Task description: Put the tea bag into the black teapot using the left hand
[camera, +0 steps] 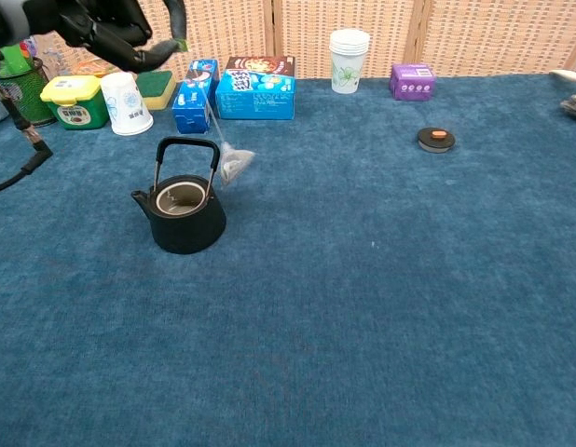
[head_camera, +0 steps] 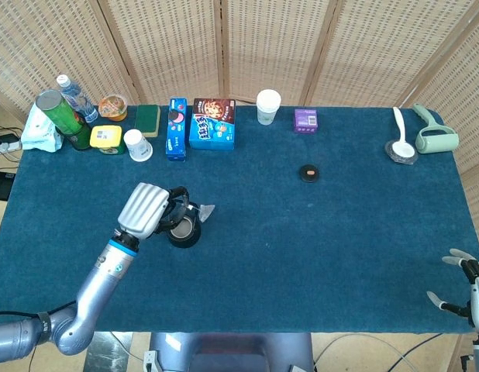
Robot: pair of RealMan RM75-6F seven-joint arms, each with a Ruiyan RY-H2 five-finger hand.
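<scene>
The black teapot (camera: pixel 182 216) stands lidless on the blue cloth, its handle upright; the head view shows the teapot (head_camera: pixel 183 229) partly under my left hand. My left hand (camera: pixel 116 30) is raised at the top left of the chest view and pinches the tag of the tea bag's string. The tea bag (camera: pixel 236 164) hangs in the air just right of the pot's handle, tilted as it swings. In the head view my left hand (head_camera: pixel 146 209) is left of the tea bag (head_camera: pixel 205 211). My right hand (head_camera: pixel 466 288) hovers at the table's near right corner, fingers spread, holding nothing.
Along the back edge stand a white cup (camera: pixel 126 102), a yellow tub (camera: pixel 73 100), blue boxes (camera: pixel 257 87), a paper cup (camera: pixel 349 47) and a purple box (camera: pixel 411 80). A small black lid (camera: pixel 436 139) lies mid-right. A white spoon and roller (head_camera: pixel 435 138) sit at the far right.
</scene>
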